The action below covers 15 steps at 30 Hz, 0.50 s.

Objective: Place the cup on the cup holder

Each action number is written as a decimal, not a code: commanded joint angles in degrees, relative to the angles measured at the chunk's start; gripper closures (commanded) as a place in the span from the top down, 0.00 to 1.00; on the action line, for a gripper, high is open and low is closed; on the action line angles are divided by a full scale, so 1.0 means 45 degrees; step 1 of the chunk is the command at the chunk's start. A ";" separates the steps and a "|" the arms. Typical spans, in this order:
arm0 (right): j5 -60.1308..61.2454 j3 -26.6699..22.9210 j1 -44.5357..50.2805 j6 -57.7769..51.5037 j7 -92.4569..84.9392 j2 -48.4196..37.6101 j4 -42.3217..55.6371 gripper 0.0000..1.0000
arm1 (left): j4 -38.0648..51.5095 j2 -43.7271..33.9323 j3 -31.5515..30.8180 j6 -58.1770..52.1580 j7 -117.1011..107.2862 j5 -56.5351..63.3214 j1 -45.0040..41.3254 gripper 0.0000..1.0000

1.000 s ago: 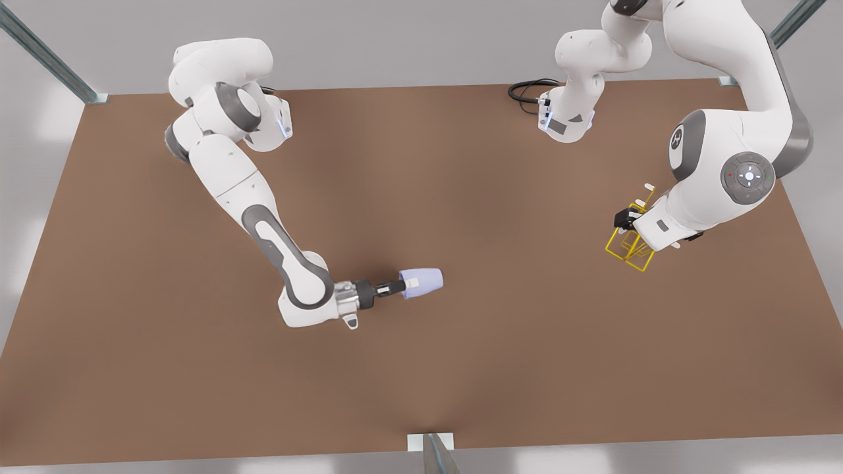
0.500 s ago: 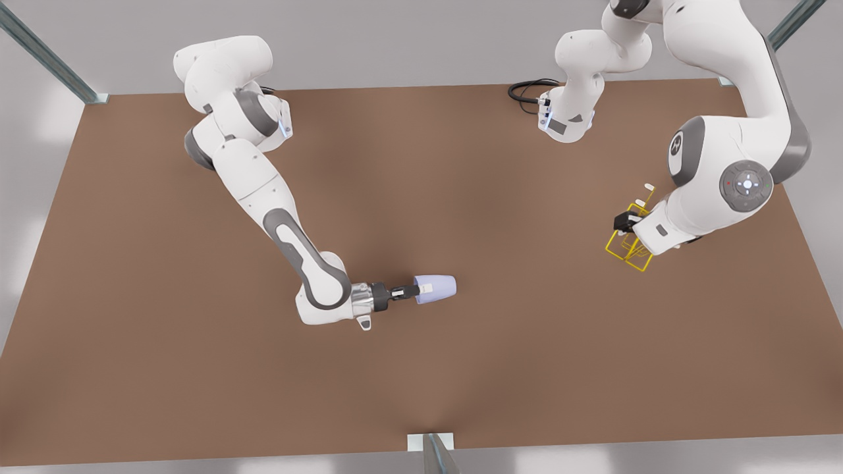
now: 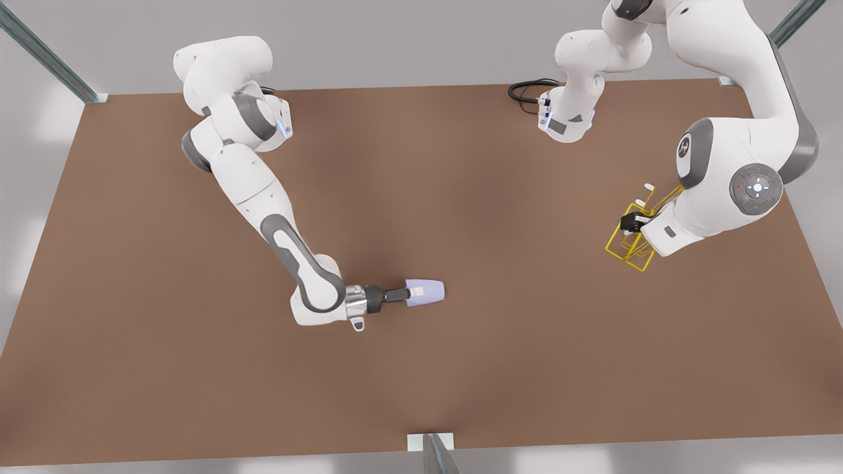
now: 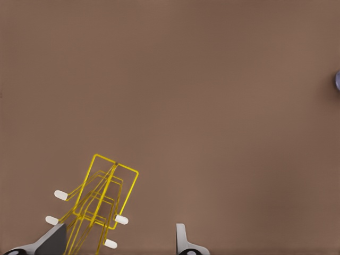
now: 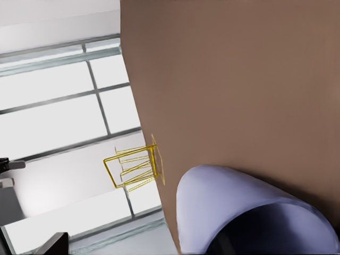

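Two hands are at work over the brown bench. Low in the middle of the front view, the right hand is open at the cup, which lies on its side with its narrow end toward the front view's right; the right wrist view shows the cup's pale lavender wall close up. At the front view's right edge, the left hand sits at the yellow cup holder, its fingers spread apart, one at the wire frame, gripping nothing that I can make out. Cup and cup holder are well apart, with bare bench between them. The holder stands near the bench's right edge. No writing can be read on anything.
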 commanded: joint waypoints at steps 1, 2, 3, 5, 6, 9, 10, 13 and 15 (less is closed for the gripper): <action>-0.0077 0.0005 -0.0084 -0.0100 -0.0428 -0.0034 -0.0144 1.00 | 0.0006 -0.0014 0.0004 -0.0030 0.0007 0.0007 0.0002 1.00; -0.0077 0.0005 -0.0181 -0.0119 -0.0487 -0.0053 -0.0183 1.00 | 0.0006 -0.0014 -0.0016 -0.0030 0.0007 0.0007 0.0002 1.00; -0.0175 0.0005 -0.0357 -0.0197 -0.0507 -0.0092 -0.0437 1.00 | 0.0006 -0.0014 0.0004 -0.0030 0.0007 0.0007 0.0002 1.00; -0.0292 0.0005 -0.0553 -0.0549 -0.0487 -0.0170 -0.0632 1.00 | 0.0006 0.0005 0.0004 -0.0030 0.0007 0.0007 0.0002 1.00; -0.0312 0.0005 -0.0670 -0.0822 -0.0487 -0.0170 -0.0671 1.00 | 0.0006 -0.0014 0.0004 -0.0030 0.0007 0.0007 0.0002 1.00; -0.1365 0.0005 -0.1626 -0.2208 -0.0350 -0.0561 -0.1238 1.00 | 0.0006 -0.0014 -0.0016 0.0009 -0.0013 0.0007 0.0002 1.00; -0.1717 0.0005 -0.1899 -0.2716 -0.0311 -0.0736 -0.1335 1.00 | 0.0006 0.0005 -0.0016 0.0029 -0.0013 0.0007 -0.0018 1.00; -0.2401 0.0005 -0.2720 -0.4083 -0.0272 -0.1342 -0.1609 1.00 | 0.0025 0.0044 -0.0035 0.0107 0.0026 0.0026 -0.0427 1.00; -0.4255 0.0044 -0.4086 -0.6211 0.1871 -0.2415 -0.1141 1.00 | 0.0064 0.0220 -0.0074 0.0439 0.0649 -0.0032 -0.1677 1.00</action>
